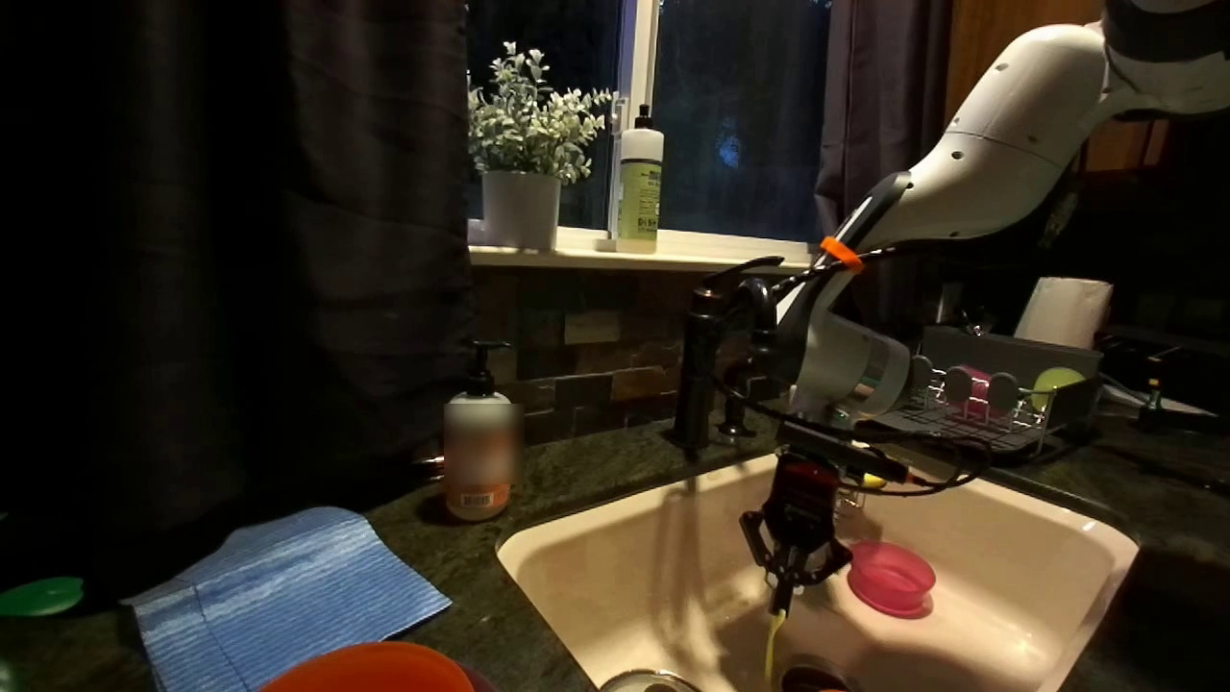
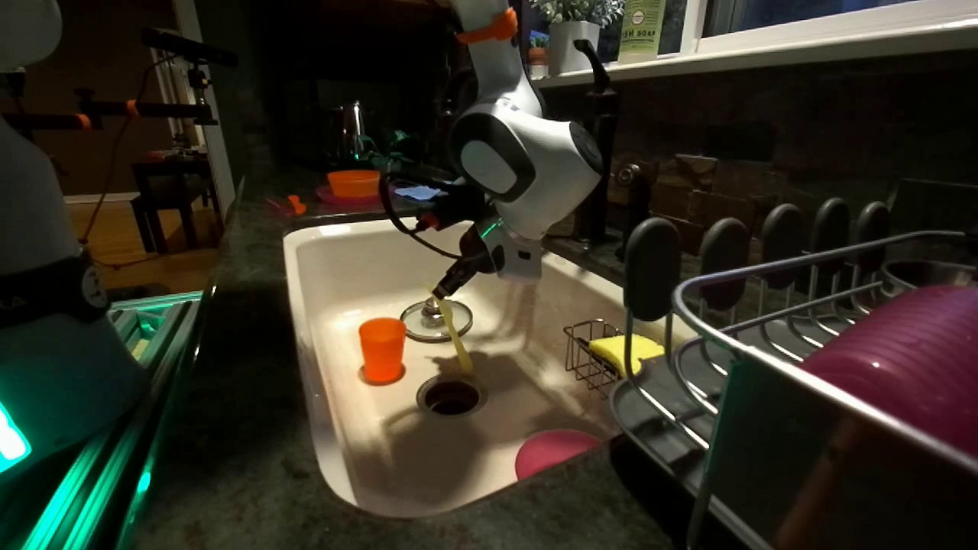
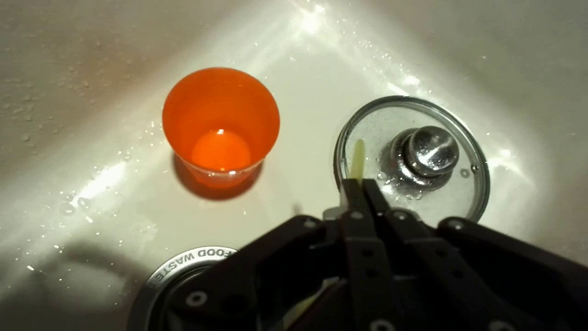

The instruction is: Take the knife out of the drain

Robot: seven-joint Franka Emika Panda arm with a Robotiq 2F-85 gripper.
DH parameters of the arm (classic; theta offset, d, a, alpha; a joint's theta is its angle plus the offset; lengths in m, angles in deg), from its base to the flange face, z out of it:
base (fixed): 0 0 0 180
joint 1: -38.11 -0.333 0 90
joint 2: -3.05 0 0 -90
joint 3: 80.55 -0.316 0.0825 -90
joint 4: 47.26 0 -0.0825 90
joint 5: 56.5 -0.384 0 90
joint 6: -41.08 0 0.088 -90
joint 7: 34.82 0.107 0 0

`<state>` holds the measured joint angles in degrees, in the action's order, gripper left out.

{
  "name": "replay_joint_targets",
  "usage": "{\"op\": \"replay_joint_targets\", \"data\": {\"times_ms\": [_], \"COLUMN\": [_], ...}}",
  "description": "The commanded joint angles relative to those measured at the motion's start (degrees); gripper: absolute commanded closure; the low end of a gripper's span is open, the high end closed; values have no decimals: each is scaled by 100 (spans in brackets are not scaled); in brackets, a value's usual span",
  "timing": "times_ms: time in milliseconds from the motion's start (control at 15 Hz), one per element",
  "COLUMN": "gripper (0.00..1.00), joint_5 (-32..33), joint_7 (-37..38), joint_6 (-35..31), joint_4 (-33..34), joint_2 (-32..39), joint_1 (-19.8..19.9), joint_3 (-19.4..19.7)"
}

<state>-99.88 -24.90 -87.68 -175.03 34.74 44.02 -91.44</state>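
The yellow knife (image 1: pixel 772 646) is thin and hangs down from my gripper (image 1: pixel 780 609), which is shut on it near its upper end. In an exterior view the knife (image 2: pixel 457 336) slants downward, its lower end beside the rim of the drain (image 2: pixel 422 396) as seen from there. I cannot tell how high that end is above the sink floor. In the wrist view the knife's tip (image 3: pixel 359 158) sticks out past the fingertips of my gripper (image 3: pixel 360 184). More yellow shows behind the fingers. The drain's metal rim (image 3: pixel 183 262) is partly hidden by the gripper.
An orange cup (image 2: pixel 382 350) and a glass lid with a metal knob (image 2: pixel 432 321) stand in the white sink (image 2: pixel 321 451). A pink bowl (image 1: pixel 892 579) lies in it too. A wire caddy with a yellow sponge (image 2: pixel 625 351), a faucet (image 1: pixel 699 370) and a dish rack (image 2: pixel 733 344) are around it.
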Motion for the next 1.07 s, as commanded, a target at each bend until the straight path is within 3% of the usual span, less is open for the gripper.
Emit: {"op": "replay_joint_targets", "data": {"times_ms": [0, 400, 867, 1000], "gripper": [99, 99, 99, 99], "joint_5": [-58, 495, 2121, 2380], "joint_7": [92, 824, 2339, 2375], "joint_6": [178, -338, -1748, -2315], "joint_4": [-76, -179, -434, -444], "joint_2": [-300, -355, -297, -148], "joint_1": [-421, -1091, -1882, -1916], "joint_3": [261, 696, 1226, 1305]}}
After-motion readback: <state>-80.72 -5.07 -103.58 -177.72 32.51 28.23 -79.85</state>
